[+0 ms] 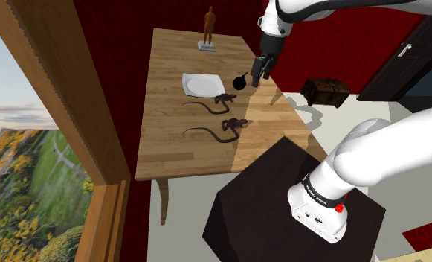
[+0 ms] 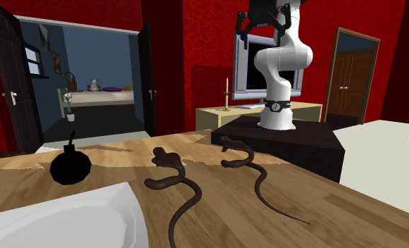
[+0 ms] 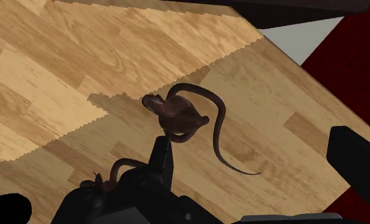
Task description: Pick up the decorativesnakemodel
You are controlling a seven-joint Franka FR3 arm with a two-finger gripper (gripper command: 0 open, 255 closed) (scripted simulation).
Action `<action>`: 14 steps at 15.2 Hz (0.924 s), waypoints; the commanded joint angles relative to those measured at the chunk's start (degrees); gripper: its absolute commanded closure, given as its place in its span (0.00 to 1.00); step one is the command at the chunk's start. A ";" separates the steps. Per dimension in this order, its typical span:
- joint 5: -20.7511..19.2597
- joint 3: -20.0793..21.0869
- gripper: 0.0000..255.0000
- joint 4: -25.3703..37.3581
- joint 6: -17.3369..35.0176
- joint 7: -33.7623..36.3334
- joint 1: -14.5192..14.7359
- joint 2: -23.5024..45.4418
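From the shoulder view's left: a white plate (image 1: 201, 84) lies on the wooden table (image 1: 169, 119), and just beside it sits one brown snake model (image 1: 216, 100). A second snake model (image 1: 227, 128) lies near it, toward the stand (image 1: 266, 193). The two look alike, so I cannot tell which one the task means. The wrist view has the second snake model (image 3: 180, 114) in its middle, coiled with its tail trailing away. Further right sits a black round ornament (image 1: 239, 82), and just past it the gripper (image 1: 259, 74) hangs above the table, well apart from both snakes. Its fingers (image 3: 161, 159) stand wide and hold nothing, and the second exterior view shows the gripper (image 2: 265, 27) high up and spread too.

I judge this to be the approach step – no grasp is begun. The next move calls for settling on one snake and carrying the hand over its thick coiled body rather than its thin tail. The fingers then need turning to straddle that coil before the hand comes down close to the tabletop and closes
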 commanded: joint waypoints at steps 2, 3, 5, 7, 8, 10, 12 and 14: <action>-0.18 -0.44 0.00 1.31 4.67 -0.71 -0.08 5.92; -0.21 -0.60 0.00 1.94 6.17 -0.96 -0.11 8.08; -0.23 -0.90 0.00 3.44 9.00 -1.47 -0.15 12.46; -0.19 -1.17 0.00 5.24 11.57 -1.99 -0.21 16.90; -0.14 -1.28 0.00 6.26 12.77 -2.25 -0.25 19.13; -0.01 -1.50 0.00 8.52 14.94 -2.77 -0.33 23.63; 0.18 -1.67 0.00 11.07 16.84 -3.30 -0.44 28.13; 0.41 -1.78 0.00 13.92 18.45 -3.81 -0.58 32.65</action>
